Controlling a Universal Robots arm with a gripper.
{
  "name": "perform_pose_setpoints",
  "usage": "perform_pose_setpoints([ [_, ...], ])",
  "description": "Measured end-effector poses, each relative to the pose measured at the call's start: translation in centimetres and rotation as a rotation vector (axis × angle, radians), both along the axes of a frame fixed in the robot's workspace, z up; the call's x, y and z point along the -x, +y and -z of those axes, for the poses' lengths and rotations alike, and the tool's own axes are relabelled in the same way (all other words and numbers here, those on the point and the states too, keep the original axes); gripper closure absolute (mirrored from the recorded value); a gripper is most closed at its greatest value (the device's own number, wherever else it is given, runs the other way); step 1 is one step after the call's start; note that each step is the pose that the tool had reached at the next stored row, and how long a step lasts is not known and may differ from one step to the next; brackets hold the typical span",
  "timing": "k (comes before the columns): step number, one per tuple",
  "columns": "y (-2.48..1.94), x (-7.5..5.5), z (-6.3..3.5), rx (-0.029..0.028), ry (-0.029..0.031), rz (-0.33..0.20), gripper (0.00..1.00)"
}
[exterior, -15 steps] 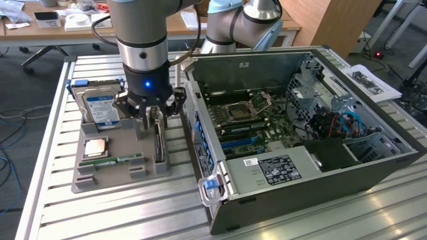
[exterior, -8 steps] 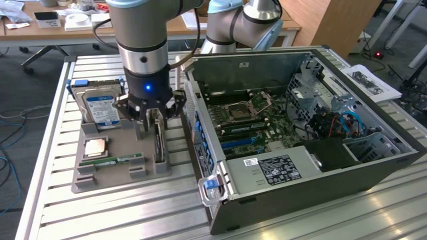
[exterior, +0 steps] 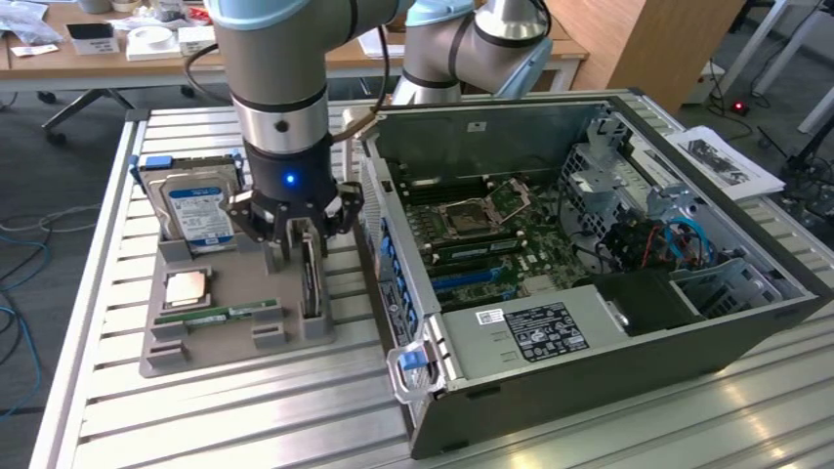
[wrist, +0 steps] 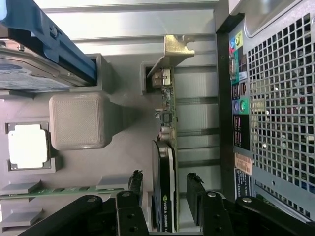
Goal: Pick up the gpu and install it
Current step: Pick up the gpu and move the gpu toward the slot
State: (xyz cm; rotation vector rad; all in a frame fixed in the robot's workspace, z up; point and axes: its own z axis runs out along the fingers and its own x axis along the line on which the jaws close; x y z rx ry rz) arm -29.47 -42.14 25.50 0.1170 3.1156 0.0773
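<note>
In the exterior view, the hard drive [exterior: 195, 210] is standing upright at ten o'clock of the grey tray [exterior: 209, 360], with the processor chip [exterior: 187, 286] and the RAM stick [exterior: 215, 316] lying flat at about six o'clock from it. The gpu [exterior: 311, 285] is standing on its long edge in a slot along the tray's three o'clock border, its silver bracket [wrist: 174, 49] sitting at the end farther from the fingers. The gripper [exterior: 303, 234] is hanging directly over the card, jaws spread wide and straddling it. In the wrist view both fingers [wrist: 196, 189] are flanking the card with a slim gap on each side, gripping nothing. At three o'clock of the card, a narrow strip of slatted table [exterior: 350, 298] is separating the tray's edge from the open computer case [exterior: 587, 337]
</note>
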Motion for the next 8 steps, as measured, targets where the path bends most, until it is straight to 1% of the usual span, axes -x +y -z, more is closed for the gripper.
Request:
perform_pose_setpoints([
  [8,0.0,0.0,0.71,0.0,0.0,0.0,0.51],
])
